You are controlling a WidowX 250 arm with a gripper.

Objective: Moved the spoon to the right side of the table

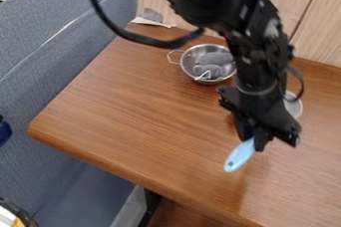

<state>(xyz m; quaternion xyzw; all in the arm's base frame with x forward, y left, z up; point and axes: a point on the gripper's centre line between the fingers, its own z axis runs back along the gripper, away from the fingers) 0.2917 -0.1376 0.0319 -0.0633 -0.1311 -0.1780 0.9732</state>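
Looking at the spoon (239,157) first, I see a light blue piece, slim where it meets my pincer (254,143) and widening to a rounded end with a small dark spot near its tip. Its other end, a pale round head, shows partly behind my black fingers. They are closed on it, and it sticks out below them, slanting down and left in the camera view, over the near part of the wooden table (136,116), right of the view's middle. I can't tell whether its tip touches the wood. Farther back, beside my arm, sits a shiny metal bowl (188,61) with wire handles; soft-looking grey stuff (212,62) lies in it, though I can't say what. A small grey thing (152,15) lies by the wood-panelled wall (316,32).
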